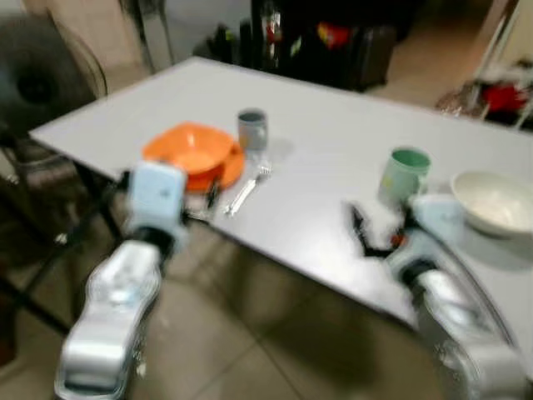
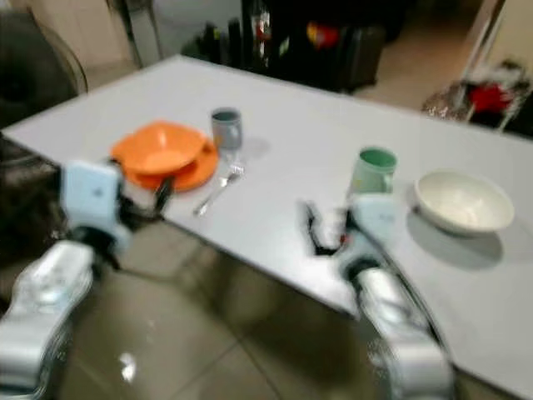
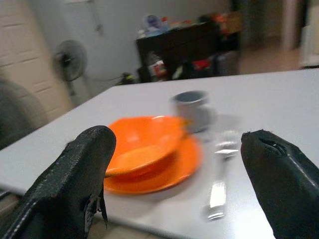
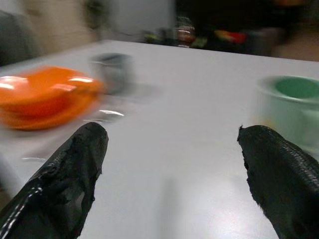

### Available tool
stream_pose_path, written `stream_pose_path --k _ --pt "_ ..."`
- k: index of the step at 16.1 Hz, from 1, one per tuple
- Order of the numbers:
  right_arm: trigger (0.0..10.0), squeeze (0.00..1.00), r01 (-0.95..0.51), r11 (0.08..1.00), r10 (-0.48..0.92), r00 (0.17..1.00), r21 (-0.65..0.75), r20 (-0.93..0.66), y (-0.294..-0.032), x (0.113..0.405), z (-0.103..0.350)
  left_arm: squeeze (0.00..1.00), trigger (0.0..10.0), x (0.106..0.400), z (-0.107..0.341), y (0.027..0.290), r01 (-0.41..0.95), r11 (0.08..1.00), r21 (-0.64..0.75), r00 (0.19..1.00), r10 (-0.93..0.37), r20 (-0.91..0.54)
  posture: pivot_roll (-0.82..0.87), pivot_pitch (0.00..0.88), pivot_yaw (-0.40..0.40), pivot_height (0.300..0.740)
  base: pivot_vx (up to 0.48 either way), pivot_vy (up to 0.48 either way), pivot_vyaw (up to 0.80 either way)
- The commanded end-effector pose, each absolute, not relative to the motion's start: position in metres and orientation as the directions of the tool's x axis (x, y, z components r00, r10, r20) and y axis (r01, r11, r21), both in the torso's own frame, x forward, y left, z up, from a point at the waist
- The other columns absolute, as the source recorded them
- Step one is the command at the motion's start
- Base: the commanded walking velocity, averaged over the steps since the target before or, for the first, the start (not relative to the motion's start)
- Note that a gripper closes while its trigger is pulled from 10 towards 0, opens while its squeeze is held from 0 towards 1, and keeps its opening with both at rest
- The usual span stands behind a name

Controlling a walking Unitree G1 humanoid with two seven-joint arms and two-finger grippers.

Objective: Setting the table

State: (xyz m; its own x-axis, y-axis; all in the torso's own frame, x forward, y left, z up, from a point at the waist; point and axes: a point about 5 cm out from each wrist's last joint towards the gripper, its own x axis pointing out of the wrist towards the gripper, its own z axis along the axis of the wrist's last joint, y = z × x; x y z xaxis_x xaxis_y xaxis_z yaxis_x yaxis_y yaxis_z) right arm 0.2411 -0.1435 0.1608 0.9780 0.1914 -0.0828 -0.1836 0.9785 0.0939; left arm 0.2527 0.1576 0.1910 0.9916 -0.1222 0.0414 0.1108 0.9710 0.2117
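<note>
a: head views first. how much of the table (image 1: 333, 208) is set?

b: judging by what lies there, one place looks laid: an orange bowl (image 1: 190, 148) sits on an orange plate (image 1: 225, 172), a grey mug (image 1: 252, 129) stands just behind them, and a fork (image 1: 246, 192) lies beside the plate on the table. further to the robot's right stand a green mug (image 1: 404, 175) and a white bowl (image 1: 495, 200), near each other, with no plate or cutlery that i can make out. so i'd say that second place is still to finish. the picture is blurred, though.

a: and the claws?

b: the left gripper (image 1: 210, 196) hangs at the near table edge, just by the orange plate. the right gripper (image 1: 360, 231) is over the table, just short of the green mug.

a: left wrist view?

b: its two black fingers (image 3: 70, 179) are spread wide with nothing between them. the orange bowl and plate lie ahead, the fork toward the other finger, the grey mug beyond.

a: right wrist view?

b: fingers (image 4: 65, 174) likewise parted and empty. the green mug stands just past one fingertip; the orange set and grey mug lie well off toward the other.
</note>
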Motion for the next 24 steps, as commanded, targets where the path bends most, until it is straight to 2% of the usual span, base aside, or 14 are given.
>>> stream_pose_path --k 1,5,6,7,24 --pt "10.0 1.0 -0.165 0.982 0.173 0.981 0.087 -0.086 -0.15 0.242 0.162 1.0 10.0 0.253 0.194 0.155 0.113 0.97 0.216 0.991 -0.126 0.05 -0.02 0.017 0.028 0.74 0.0 0.48 0.0" --pt "10.0 1.0 -0.167 0.981 0.175 0.981 0.097 -0.084 -0.148 0.247 0.163 1.0 10.0 0.252 0.194 0.158 0.106 0.969 0.222 0.992 -0.118 0.043 0.0 0.029 0.016 0.74 0.0 0.48 0.0" --pt "10.0 0.64 -0.171 0.98 0.18 0.979 0.102 -0.093 -0.147 0.248 0.163 1.0 10.0 0.251 0.192 0.159 0.1 0.97 0.221 0.993 -0.111 0.034 0.0 0.035 0.009 0.74 0.0 0.48 0.0" --pt "10.0 0.0 -0.174 0.98 0.184 0.978 0.097 -0.1 -0.147 0.249 0.163 1.0 10.0 0.25 0.19 0.161 0.095 0.971 0.222 0.994 -0.103 0.024 0.0 0.037 0.007 0.74 0.0 0.48 0.0" --pt "10.0 0.0 -0.223 0.972 0.229 0.969 0.074 -0.094 -0.146 0.26 0.166 0.99 10.0 0.241 0.185 0.162 0.097 0.973 0.21 0.995 -0.098 -0.006 0.02 0.06 -0.016 0.74 0.0 0.45 0.0"
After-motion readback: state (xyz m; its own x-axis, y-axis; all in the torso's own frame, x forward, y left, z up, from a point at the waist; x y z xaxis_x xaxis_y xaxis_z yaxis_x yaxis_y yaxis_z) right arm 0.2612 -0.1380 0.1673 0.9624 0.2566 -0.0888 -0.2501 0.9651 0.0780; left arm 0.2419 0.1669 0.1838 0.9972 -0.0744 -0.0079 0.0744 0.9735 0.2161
